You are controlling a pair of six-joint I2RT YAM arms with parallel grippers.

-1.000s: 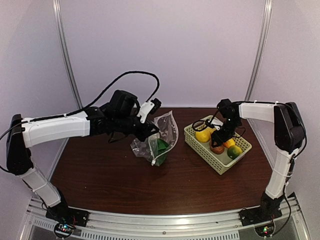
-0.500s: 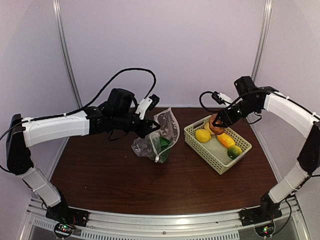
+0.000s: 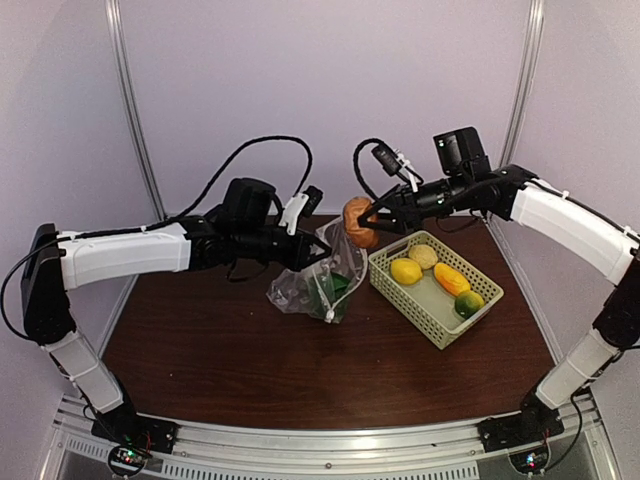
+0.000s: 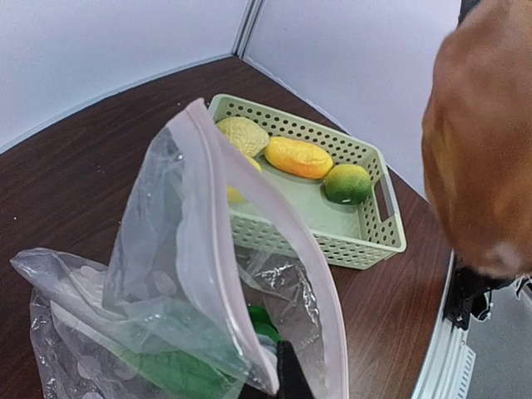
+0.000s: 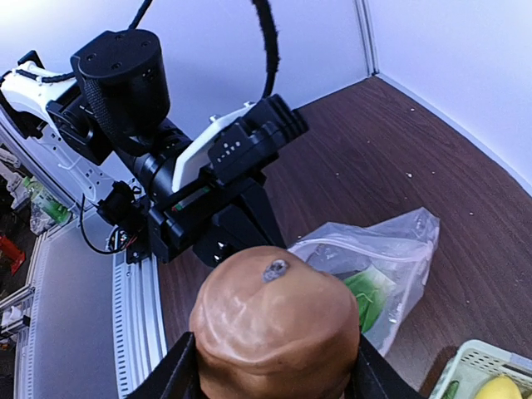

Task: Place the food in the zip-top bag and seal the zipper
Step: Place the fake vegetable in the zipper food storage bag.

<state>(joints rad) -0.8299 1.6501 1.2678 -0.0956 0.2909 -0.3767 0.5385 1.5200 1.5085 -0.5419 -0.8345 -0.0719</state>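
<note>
- Claw-wise, what has the right gripper [image 3: 366, 222] got?
- It is clamped on the brown round piece [image 3: 358, 222]. In the right wrist view its two fingers [image 5: 179, 372] press the sides of the piece [image 5: 273, 320], spread about as wide as the piece itself.
- Where is that piece, exactly?
- In the air, above the table [image 3: 200, 350], just beside the raised mouth of the zip-top bag [image 3: 318, 282] and on the side towards the basket [image 3: 437, 328].
- And the left gripper [image 3: 308, 255]?
- Its jaws are pinched together on the bag's upper edge, holding it up. The left wrist view shows one black finger [image 4: 291, 378] low against the plastic [image 4: 166, 274].
- Is the bag closed?
- No. The zipper [image 4: 245, 258] runs as a pale strip along a gaping mouth, and the bag's bottom rests on the table.
- Anything inside it?
- The green leafy vegetable [image 3: 336, 285], low in the bag.
- What lies in the basket?
- A yellow lemon-like piece [image 3: 405, 271], the pale bumpy potato [image 3: 425, 256], the orange carrot-like piece [image 3: 450, 278] and a green round piece [image 3: 468, 303] at the near end.
</note>
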